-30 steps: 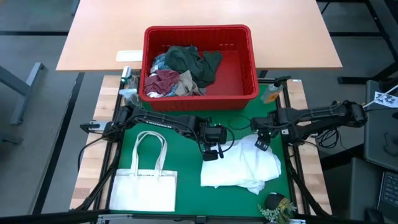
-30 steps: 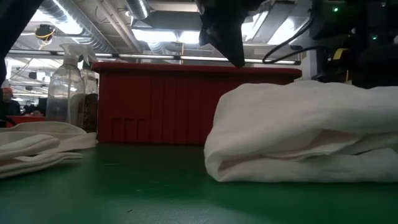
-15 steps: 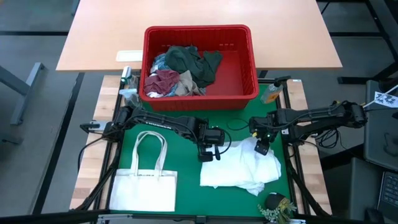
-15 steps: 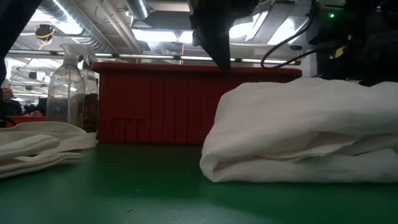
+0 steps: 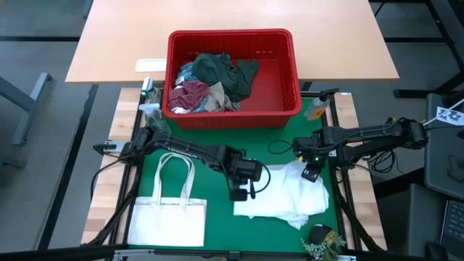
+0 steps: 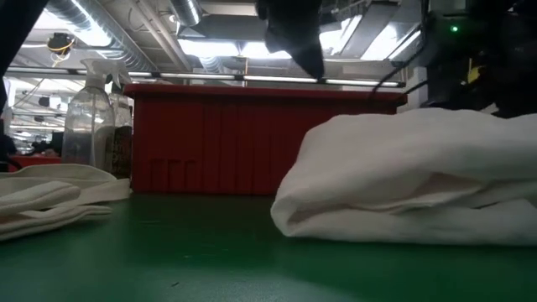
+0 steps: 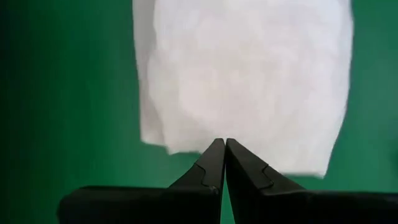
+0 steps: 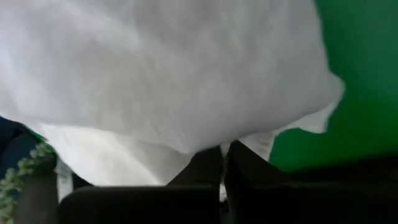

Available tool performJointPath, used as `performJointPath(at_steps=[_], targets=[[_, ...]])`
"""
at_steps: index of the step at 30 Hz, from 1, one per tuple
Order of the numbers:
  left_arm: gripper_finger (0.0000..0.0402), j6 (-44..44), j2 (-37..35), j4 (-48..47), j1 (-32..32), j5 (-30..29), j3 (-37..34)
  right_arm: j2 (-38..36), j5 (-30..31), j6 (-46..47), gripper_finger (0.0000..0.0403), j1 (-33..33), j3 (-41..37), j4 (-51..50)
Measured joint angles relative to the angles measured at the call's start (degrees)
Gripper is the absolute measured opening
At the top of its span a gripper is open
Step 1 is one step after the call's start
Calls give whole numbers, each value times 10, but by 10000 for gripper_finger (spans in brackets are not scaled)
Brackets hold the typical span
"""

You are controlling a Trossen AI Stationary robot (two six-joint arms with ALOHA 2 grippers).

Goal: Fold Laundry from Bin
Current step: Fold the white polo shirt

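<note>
A folded white garment (image 5: 279,196) lies on the green mat, a thick bundle in the low view (image 6: 411,184). My left gripper (image 5: 239,194) hangs shut over the mat just off the garment's left edge (image 7: 155,124), touching nothing. My right gripper (image 5: 310,174) is over the garment's far right part, shut on the cloth. The red bin (image 5: 293,101) stands at the far side of the mat, with dark green, maroon, beige and striped laundry (image 5: 210,83) heaped at its left end. My right gripper has the white garment at an edge on its far right part (image 8: 205,146), pinched between the two shut fingers (image 8: 245,168). The fingers come steeply from above. Cloth lies over the fingertips, so the number of layers does not show. The garment rests on the mat.
A flat white tote bag (image 5: 168,217) with handles lies on the mat at the near left. A clear spray bottle (image 6: 88,117) stands beside the bin's left end, a yellow object (image 5: 317,109) at its right. A small plant (image 5: 322,239) sits at the near right corner.
My right gripper has shut on the garment's far right part while its wrist tipped. My left gripper has stayed shut and gone toward the near edge, off the garment's left side. The garment's left fold has shifted slightly.
</note>
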Motion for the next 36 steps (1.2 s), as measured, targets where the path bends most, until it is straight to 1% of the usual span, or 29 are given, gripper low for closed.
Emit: performJointPath(at_steps=[3, 8, 10, 17, 19, 23, 27, 30, 36], targets=[[11, 9, 3, 36, 0, -25, -19, 0, 11, 0, 3, 0, 0, -22], [11, 9, 9, 99, 17, -87, -85, 0, 16, 0, 3, 0, 0, -22], [11, 7, 9, 156, 28, -108, -120, 0, 16, 0, 2, 0, 0, -18], [3, 4, 9, 363, 75, -112, -261, 0, 16, 0, 2, 0, 0, -17], [2, -8, 9, 390, 89, -113, -293, 0, 16, 0, 1, 0, 0, -18], [3, -40, 8, 379, 114, -105, -322, 0, 16, 0, 1, 0, 0, -38], [2, -53, -1, 334, 119, -87, -324, 0, 18, 0, 1, 0, 0, -50], [1, -51, -13, 287, 115, -74, -309, 0, 18, 0, 1, 0, 0, -49], [2, -51, -65, 203, 90, -73, -267, 0, 20, 0, 1, 0, 1, -45]])
